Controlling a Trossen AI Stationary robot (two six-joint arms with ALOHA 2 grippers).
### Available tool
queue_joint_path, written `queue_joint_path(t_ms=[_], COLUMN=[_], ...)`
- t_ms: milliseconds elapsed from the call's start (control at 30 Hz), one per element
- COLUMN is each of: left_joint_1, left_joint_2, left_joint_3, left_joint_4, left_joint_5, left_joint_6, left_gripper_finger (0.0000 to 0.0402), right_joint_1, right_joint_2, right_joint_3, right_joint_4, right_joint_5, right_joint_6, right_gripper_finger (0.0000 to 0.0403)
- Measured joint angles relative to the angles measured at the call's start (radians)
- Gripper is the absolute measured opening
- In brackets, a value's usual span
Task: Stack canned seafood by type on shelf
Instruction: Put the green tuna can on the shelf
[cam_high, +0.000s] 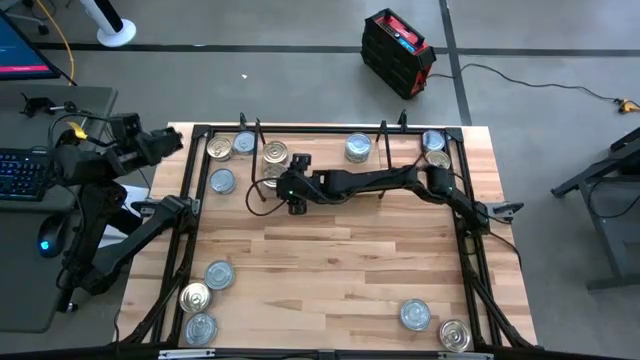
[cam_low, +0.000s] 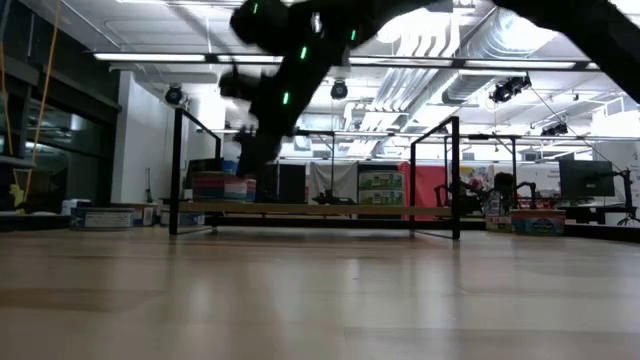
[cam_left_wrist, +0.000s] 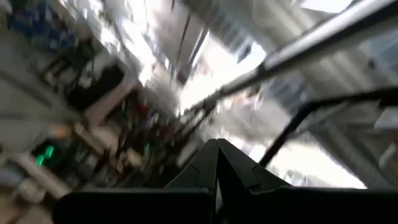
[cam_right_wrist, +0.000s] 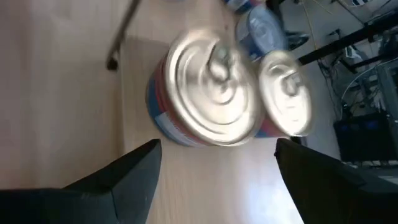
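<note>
While my right hand (cam_right_wrist: 214, 168) hovers spread wide over a gold-lidded tin (cam_right_wrist: 208, 93) at the shelf (cam_high: 330, 172), arm stretched across the bench (cam_high: 340, 270), I count thirteen tins; my left hand (cam_left_wrist: 217, 165) waits pinched together off-bench.

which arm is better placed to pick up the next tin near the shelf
Right. Its open end effector hovers just above a round silver-lidded tin by the light-wood shelf at the table's far edge. The left end effector is shut, folded back off the table's left side, pointing into the room.
</note>
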Motion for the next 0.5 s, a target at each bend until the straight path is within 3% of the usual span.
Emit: queue_joint_path(t_ms=[133,333,400,500], left_joint_1=[0.000,-0.006,-0.014,-0.031], left_joint_2=[-0.012,-0.026,-0.022,-0.016], left_joint_3=[0.000,0.000,-0.015,-0.045], left_joint_4=[-0.251,-0.807,-0.860,-0.743], left_joint_5=[0.082,0.046,0.017,-0.019], left_joint_6=[0.103,0.432,0.489,0.457], left_gripper_finger=[0.0000,0.0000,0.0000,0.0000], right_joint_1=[0.003,-0.033,-0.044,-0.049], right_joint_2=[-0.085,-0.209,-0.244,-0.294], right_joint_3=[0.013,0.010,0.010,0.008], right_joint_4=[-0.133,-0.464,-0.546,-0.609], right_joint_5=[-0.042,-0.156,-0.199,-0.210], right_joint_6=[0.106,0.284,0.315,0.354], right_gripper_finger=[0.0304,0.0282,0.0272,0.0263])
